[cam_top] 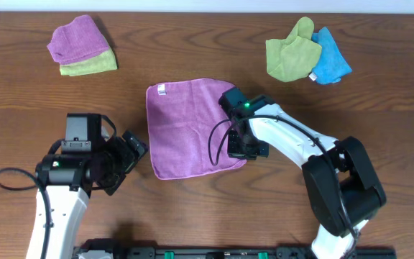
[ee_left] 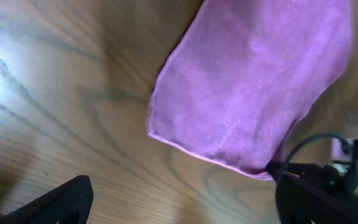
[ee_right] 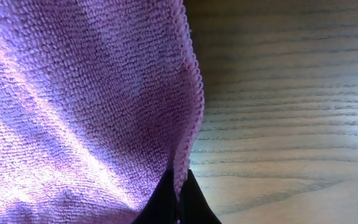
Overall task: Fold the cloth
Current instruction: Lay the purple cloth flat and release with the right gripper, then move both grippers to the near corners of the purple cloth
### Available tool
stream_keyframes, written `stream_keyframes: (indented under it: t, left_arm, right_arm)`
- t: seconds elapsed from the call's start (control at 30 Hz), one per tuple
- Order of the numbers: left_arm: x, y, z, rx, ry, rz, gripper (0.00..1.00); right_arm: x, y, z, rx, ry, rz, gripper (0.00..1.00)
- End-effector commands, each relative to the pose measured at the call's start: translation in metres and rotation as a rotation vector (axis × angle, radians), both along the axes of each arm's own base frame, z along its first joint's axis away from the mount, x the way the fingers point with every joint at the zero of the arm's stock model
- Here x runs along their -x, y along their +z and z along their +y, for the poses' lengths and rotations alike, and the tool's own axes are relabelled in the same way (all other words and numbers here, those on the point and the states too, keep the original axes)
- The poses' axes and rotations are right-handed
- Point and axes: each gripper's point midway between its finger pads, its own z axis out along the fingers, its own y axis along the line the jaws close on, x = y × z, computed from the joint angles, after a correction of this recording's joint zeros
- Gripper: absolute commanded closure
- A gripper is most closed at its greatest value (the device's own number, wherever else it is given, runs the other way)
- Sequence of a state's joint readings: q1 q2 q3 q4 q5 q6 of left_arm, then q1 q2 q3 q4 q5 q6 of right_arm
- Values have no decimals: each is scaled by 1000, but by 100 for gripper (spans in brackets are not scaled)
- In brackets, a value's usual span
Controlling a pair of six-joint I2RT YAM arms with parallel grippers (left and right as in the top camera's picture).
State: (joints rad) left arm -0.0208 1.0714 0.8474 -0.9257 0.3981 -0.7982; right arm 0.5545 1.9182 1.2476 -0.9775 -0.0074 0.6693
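The purple cloth [cam_top: 185, 129] lies flat in the middle of the table, with its white tag [cam_top: 161, 90] at the far left corner. My right gripper [cam_top: 238, 151] sits at the cloth's right edge near the front corner. In the right wrist view the fingers [ee_right: 179, 186] are shut on the hem of the cloth [ee_right: 73, 93]. My left gripper [cam_top: 136, 147] is just left of the cloth's front left part, apart from it. Its jaws [ee_left: 185, 208] are open and empty over bare wood, with the cloth [ee_left: 253, 81] beyond them.
A second purple cloth [cam_top: 77, 37] lies on a lime-green one [cam_top: 95, 65] at the far left. A green cloth [cam_top: 291, 50] and a blue cloth [cam_top: 330, 63] lie at the far right. Cables run along my right arm [cam_top: 293, 140].
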Motion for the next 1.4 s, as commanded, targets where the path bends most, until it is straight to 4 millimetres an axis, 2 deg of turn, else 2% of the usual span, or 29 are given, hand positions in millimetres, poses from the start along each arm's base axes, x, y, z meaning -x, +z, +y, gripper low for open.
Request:
stream_keyframes:
  t: [0.0, 0.1, 0.23, 0.27, 0.33, 0.4, 0.5, 0.57, 0.67, 0.77, 0.87, 1.0, 1.07, 1.17, 1.37]
  left_arm:
    - [15, -17, -8, 57, 19, 76, 5]
    - [24, -31, -16, 113, 30, 121, 5]
    - [29, -45, -27, 189, 52, 148, 5]
    - [29, -47, -31, 212, 50, 146, 5]
    - [29, -50, -38, 248, 44, 144, 5]
    - [33, -52, -41, 263, 62, 171, 5]
    - [36, -51, -46, 286, 76, 197, 5]
    - [37, -50, -48, 302, 86, 210, 5]
    - [37, -50, -48, 309, 97, 216, 5]
    - [38, -49, -50, 318, 99, 222, 5]
    - [33, -47, -51, 313, 50, 176, 5]
    - [27, -54, -42, 212, -10, 108, 5]
    - [24, -56, -43, 182, -34, 79, 5]
    - [19, -60, -50, 164, -85, 25, 5]
    - [39, -72, -46, 154, -86, 71, 5]
  right_arm:
    - [-4, 14, 1, -2, -10, -55, 99]
    - [-7, 26, 1, -12, 9, -89, 96]
    - [-7, 35, 1, -23, 14, -106, 86]
    - [-7, 37, 1, -26, 22, -110, 81]
    - [-6, 37, -1, -23, 34, -105, 59]
    - [-1, 37, -5, -13, 32, -81, 21]
    - [5, 38, -13, 10, 3, -49, 2]
    - [9, 40, -19, 23, -46, -32, 1]
    - [16, 55, -43, 77, -223, -26, 1]
    - [14, 68, -54, 72, -184, -54, 1]
    - [16, 80, -42, -57, -85, -37, 1]
    - [-3, 92, -28, -162, 72, -140, 1]
    - [-10, 93, -17, -252, 108, -158, 1]
    - [-15, 87, -18, -309, 118, -168, 1]
    - [1, 67, -31, -428, 84, -129, 1]
